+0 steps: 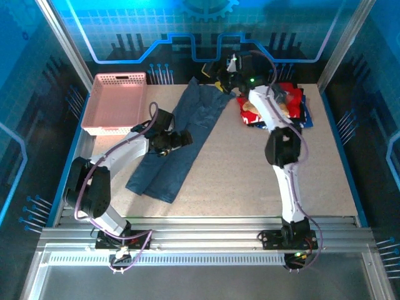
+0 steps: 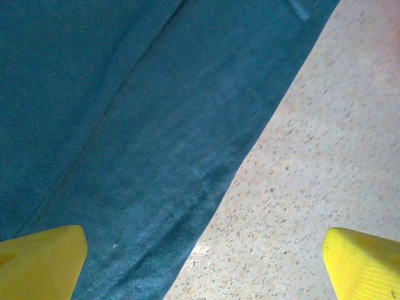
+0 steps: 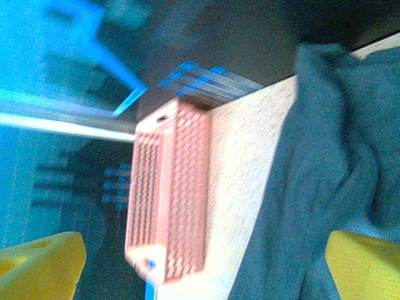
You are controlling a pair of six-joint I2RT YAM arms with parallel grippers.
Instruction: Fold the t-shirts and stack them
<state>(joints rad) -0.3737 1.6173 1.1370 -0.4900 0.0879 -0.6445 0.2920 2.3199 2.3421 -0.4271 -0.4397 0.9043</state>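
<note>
slate-blue trousers: lie as a long narrow strip on the table [image 1: 250,181], from the middle of the far edge toward the near left corner; the far end is bunched.
folded t-shirts [image 1: 292,100]: stacked by the far right corner, a red printed one showing, partly behind the right arm.
left gripper [image 1: 180,139]: low over the strip's middle, fingers [image 2: 40,259] spread wide across the trousers' right edge, holding nothing.
right gripper [image 1: 226,80]: at the bunched far end, fingers [image 3: 37,265] spread, cloth beside one, nothing pinched.
pink basket [image 1: 119,103]: far left corner, clear of the trousers.
step in hand: probably taking hold for the cross fold.
doing it well: pinch every layer at the edge, lift both ends together, keep the strip taut, and land the hems square.
</note>
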